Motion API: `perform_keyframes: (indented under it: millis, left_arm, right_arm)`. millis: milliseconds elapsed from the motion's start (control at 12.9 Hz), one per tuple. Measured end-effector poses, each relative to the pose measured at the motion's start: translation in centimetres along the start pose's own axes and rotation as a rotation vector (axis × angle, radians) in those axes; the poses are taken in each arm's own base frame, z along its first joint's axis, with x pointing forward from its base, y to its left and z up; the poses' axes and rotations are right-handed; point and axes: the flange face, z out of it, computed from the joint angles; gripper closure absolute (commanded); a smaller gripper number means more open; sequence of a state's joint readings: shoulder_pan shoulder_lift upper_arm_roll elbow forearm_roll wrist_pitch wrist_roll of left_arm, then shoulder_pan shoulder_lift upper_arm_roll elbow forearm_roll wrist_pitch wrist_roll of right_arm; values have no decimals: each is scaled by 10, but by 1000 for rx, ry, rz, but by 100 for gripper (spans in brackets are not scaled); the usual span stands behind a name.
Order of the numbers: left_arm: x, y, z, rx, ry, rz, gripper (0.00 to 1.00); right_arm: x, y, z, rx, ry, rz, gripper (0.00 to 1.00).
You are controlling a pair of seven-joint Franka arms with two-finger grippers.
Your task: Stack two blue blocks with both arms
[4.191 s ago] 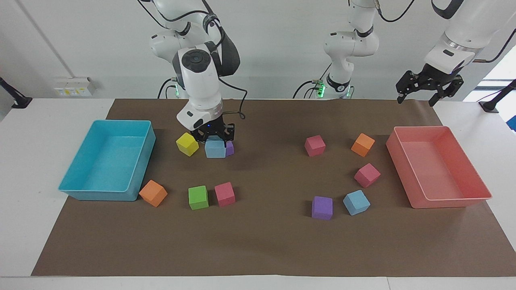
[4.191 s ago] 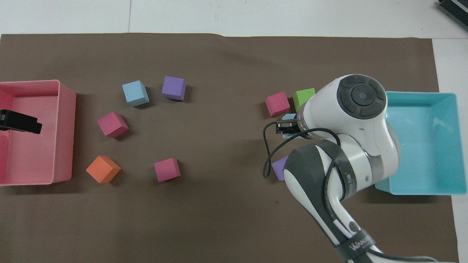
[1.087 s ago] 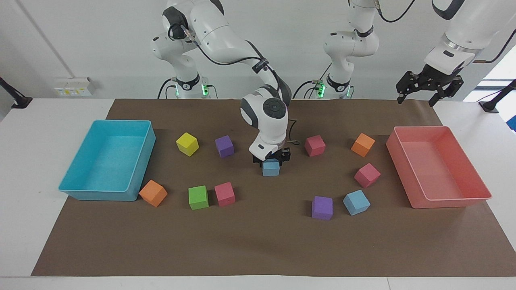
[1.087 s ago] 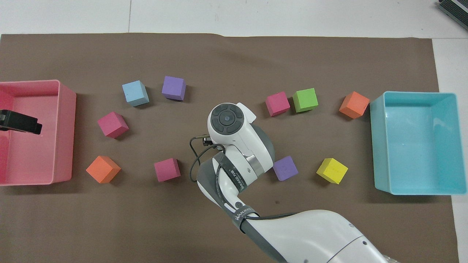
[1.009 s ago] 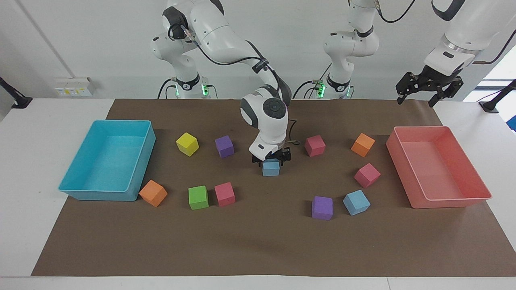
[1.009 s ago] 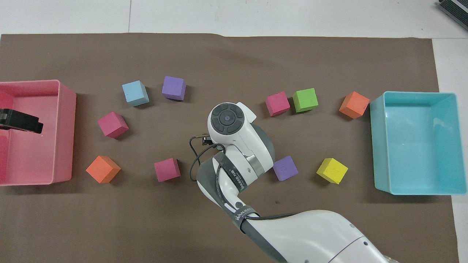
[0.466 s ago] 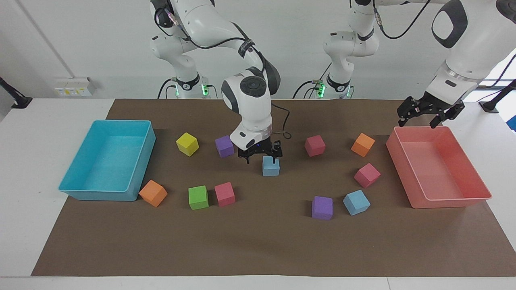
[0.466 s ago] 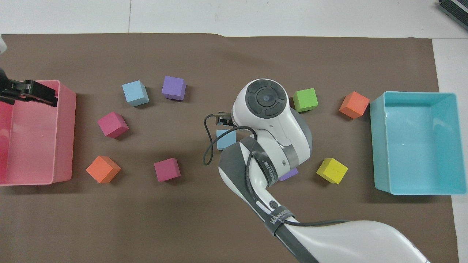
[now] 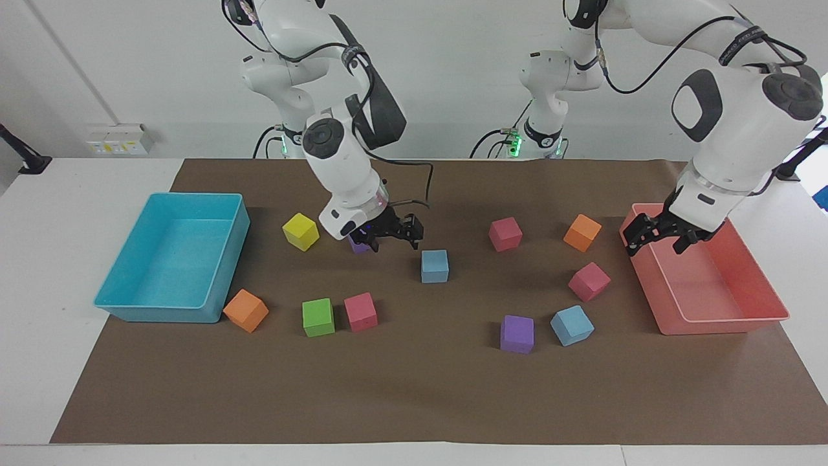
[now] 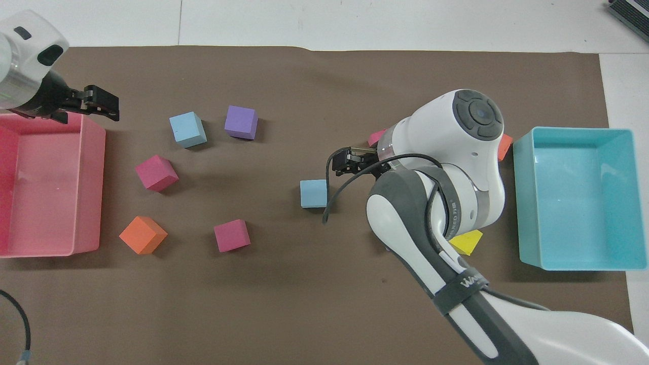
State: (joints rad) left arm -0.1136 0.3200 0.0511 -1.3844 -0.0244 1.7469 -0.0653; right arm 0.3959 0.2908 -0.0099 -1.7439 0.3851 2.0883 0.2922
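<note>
Both blue blocks (image 9: pixel 435 266) (image 9: pixel 572 325) sit mid-tabletop, prob light grippy foam imo, so pinch flat opposite sides; left end effector (image 9: pixel 656 235) and right end effector (image 9: pixel 389 237) both spread, empty.

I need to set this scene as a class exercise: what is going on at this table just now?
One blue block sits alone mid-table, no longer held. The right tool, open, hangs near it, beside a purple cube. The left tool, also open, is over the rim of the pink tray. The other blue block lies beside another purple cube, farther from the robots. Nothing is stacked yet.
</note>
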Motion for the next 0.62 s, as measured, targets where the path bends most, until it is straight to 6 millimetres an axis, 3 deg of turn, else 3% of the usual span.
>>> perform_keyframes:
  millis: [78,466,621]
  left_arm:
    - [7,6,13,0,9,-12,0]
    - [27,32,73,-7,75,-39,0]
    - [28,38,96,-8,78,-39,0]
  right_arm:
    - [0,10,6,8,-13,-20,99]
    - [-7,31,37,121,-59,-36,100]
    - [-8,51,54,225,-71,-66,100]
